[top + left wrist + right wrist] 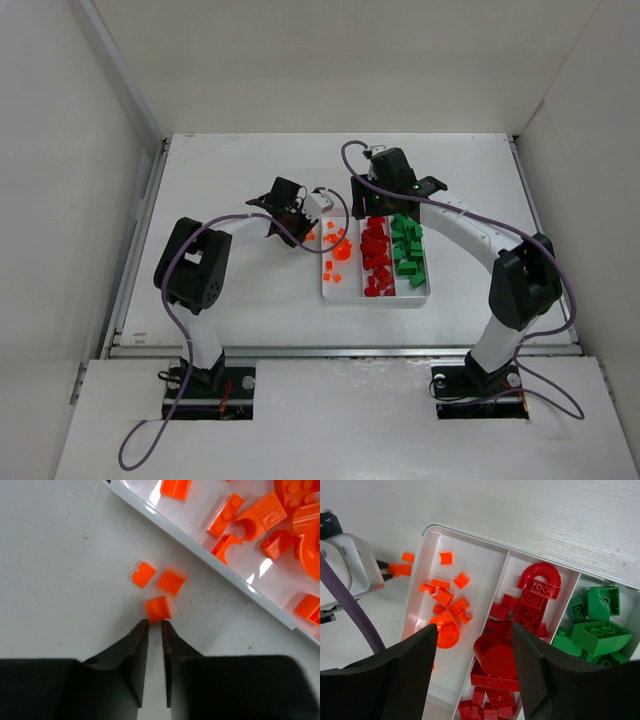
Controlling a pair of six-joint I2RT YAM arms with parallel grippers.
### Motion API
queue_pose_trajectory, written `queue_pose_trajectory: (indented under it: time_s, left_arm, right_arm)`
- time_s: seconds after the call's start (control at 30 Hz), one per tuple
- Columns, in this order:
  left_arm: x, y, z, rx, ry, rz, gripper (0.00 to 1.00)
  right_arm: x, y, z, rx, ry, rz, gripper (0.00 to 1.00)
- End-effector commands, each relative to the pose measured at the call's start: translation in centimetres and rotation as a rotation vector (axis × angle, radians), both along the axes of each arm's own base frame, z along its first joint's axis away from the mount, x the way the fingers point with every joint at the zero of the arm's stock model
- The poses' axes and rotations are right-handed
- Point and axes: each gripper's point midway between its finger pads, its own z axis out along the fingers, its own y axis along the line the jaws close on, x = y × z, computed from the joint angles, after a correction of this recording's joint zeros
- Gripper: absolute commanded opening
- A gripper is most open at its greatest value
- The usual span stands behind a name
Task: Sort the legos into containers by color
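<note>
Left gripper at a loose orange brick beside the tray

Its jaws are drawn almost together, with only a thin slit between them. The tips meet the near side of the orange brick, which lies on the table; whether the brick is pinched cannot be told. Two more orange bricks lie just beyond it. All three are on bare table just outside the tray's left wall, near its far left corner.

Right gripper hangs over the tray with its jaws wide apart and nothing between them.

The tray sits a little right of the table's middle and has three long compartments side by side. The left one holds orange legos, the middle one red legos, and the right one green legos
</note>
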Motion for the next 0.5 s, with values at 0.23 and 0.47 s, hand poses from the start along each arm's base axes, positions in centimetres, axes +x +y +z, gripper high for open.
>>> queue_pose_trajectory:
  time_s: [0.23, 0.47]
  left_arm:
    - [-1.6, 0.5, 1.4, 0.008, 0.02, -0.004, 0.0]
    - [-1.6, 0.0, 4.5, -0.032, -0.052, -0.032, 0.0]
  right_arm:
    - [0.4, -0.3, 2.2, 0.03, -0.055, -0.022, 0.66]
    - [0.3, -0.5, 1.8, 0.019, -0.049, -0.028, 0.66]
